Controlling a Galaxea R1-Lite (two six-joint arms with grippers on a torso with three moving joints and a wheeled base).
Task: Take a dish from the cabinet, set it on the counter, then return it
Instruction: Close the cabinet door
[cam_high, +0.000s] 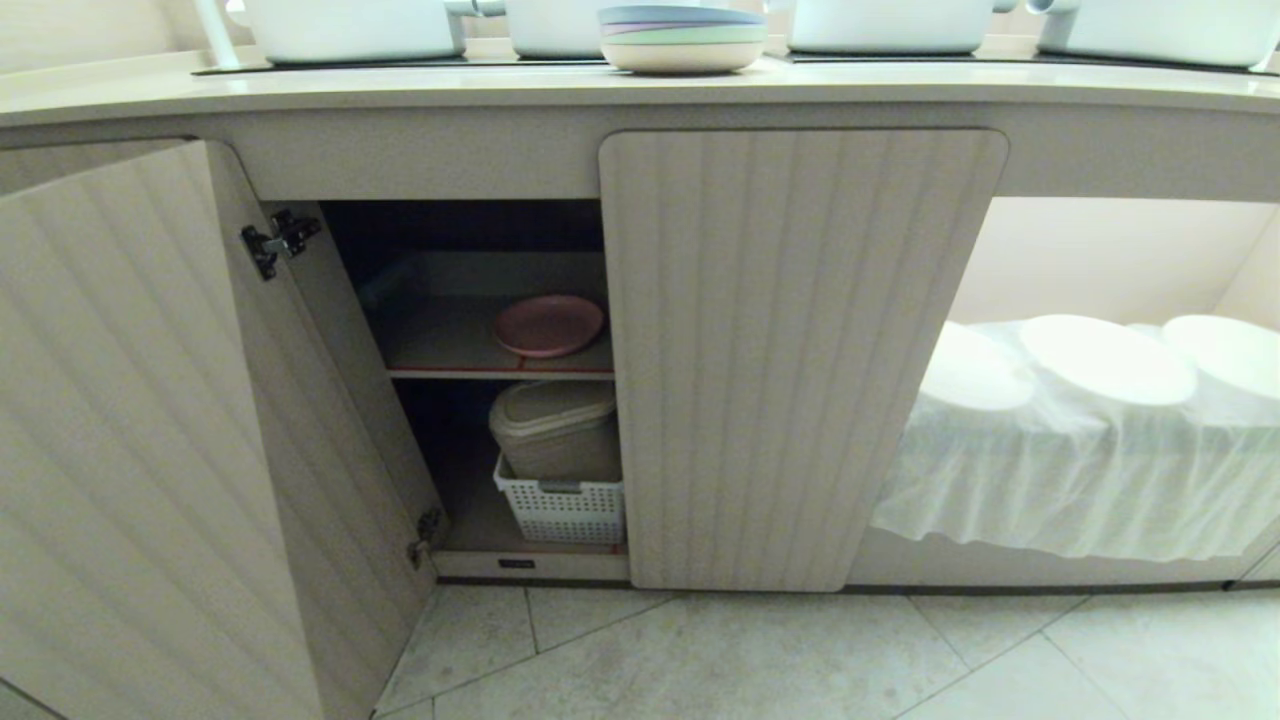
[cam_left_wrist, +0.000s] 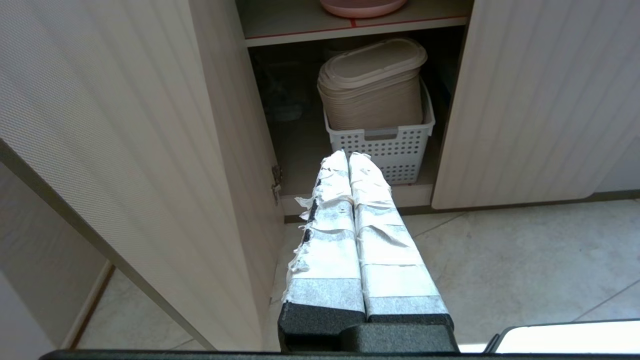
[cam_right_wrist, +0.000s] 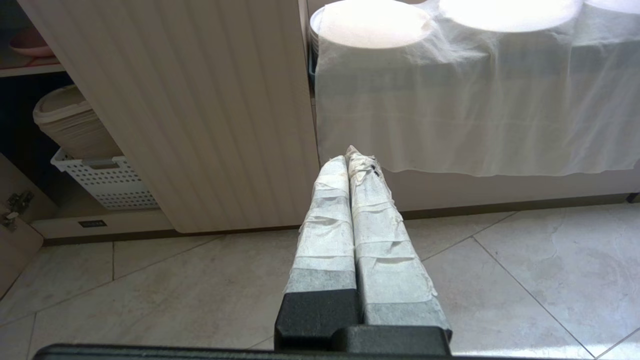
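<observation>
Behind open cabinet (cam_high: 150, 420) door, pink dish (cam_high: 548, 325) flat on red-edged shelf (cam_high: 500, 372), centre of frame, nearer left tool (cam_left_wrist: 348, 159) than right tool (cam_right_wrist: 352, 156); both pressed together, empty.

The left gripper (cam_left_wrist: 349, 156) hung low with its two white-taped, black-based fingers (cam_left_wrist: 332, 210) pressed together, holding nothing. The right gripper (cam_right_wrist: 350, 155) was in the same pose, its taped fingers (cam_right_wrist: 327, 215) also closed and empty.
</observation>
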